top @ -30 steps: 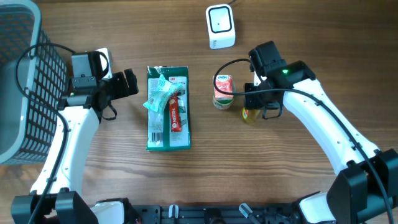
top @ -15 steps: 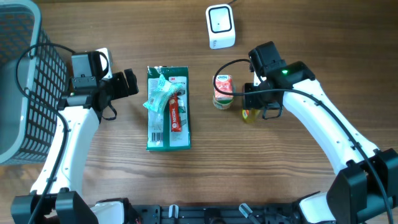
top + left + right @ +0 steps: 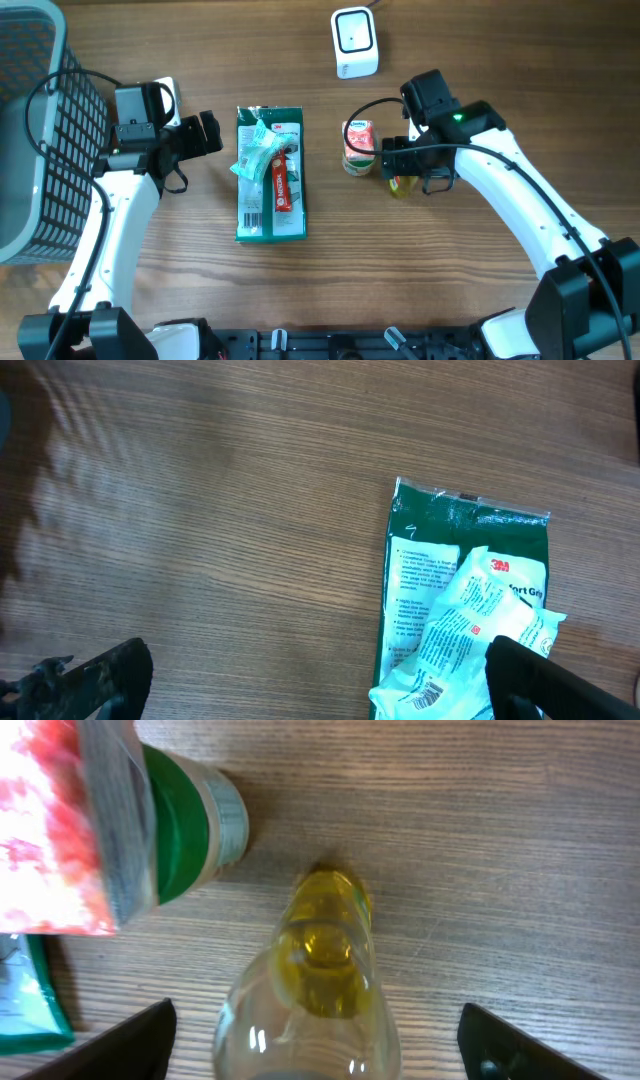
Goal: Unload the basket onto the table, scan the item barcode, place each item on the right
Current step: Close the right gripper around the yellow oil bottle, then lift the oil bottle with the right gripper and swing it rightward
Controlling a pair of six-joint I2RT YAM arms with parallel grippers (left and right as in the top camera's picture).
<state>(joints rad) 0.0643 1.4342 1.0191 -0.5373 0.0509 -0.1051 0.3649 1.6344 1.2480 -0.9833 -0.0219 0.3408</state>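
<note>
A small clear bottle of yellow liquid (image 3: 402, 184) (image 3: 322, 950) stands upright on the wooden table. My right gripper (image 3: 408, 172) (image 3: 320, 1040) hangs right above it, open, with a finger on each side and a clear gap to the glass. The white barcode scanner (image 3: 354, 42) sits at the back of the table. My left gripper (image 3: 205, 132) (image 3: 315, 685) is open and empty, just left of a green package (image 3: 270, 215) (image 3: 465, 540). A white pouch (image 3: 258, 152) (image 3: 470, 630) with a printed barcode lies on that package.
A small pack with pink print on a round tub with a green lid (image 3: 358, 146) (image 3: 60, 830) stands just left of the bottle. A red item (image 3: 281, 187) lies on the green package. A dark wire basket (image 3: 35, 130) fills the far left.
My right gripper's jaws have spread wide apart around the bottle, which stays standing on the table. The left arm has not moved.
</note>
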